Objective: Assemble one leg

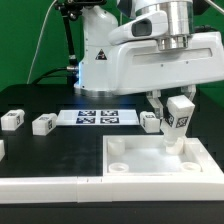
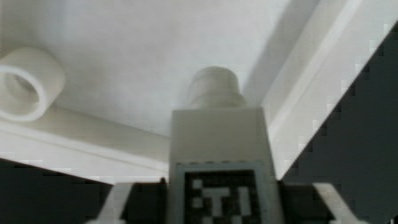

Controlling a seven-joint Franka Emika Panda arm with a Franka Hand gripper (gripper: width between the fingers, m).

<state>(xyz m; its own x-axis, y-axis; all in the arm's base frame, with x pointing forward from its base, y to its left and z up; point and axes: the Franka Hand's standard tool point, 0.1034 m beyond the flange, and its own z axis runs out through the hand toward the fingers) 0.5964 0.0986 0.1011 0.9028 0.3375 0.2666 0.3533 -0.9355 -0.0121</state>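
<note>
My gripper (image 1: 177, 108) is shut on a white leg (image 1: 179, 122) with a black-and-white tag, holding it upright over the far right corner of the large white tray-like piece (image 1: 140, 160). In the wrist view the held leg (image 2: 221, 135) points its round peg at the tray's floor near the corner wall (image 2: 338, 70), and a round socket (image 2: 25, 84) lies off to one side. Four other legs lie on the black table: three toward the exterior view's left (image 1: 13, 119) (image 1: 44, 123) and one (image 1: 150, 121) right beside the gripper.
The marker board (image 1: 98, 118) lies flat on the table behind the tray. The robot's white base (image 1: 100, 60) stands at the back. A white edge strip (image 1: 40, 188) runs along the table's front at the exterior view's left.
</note>
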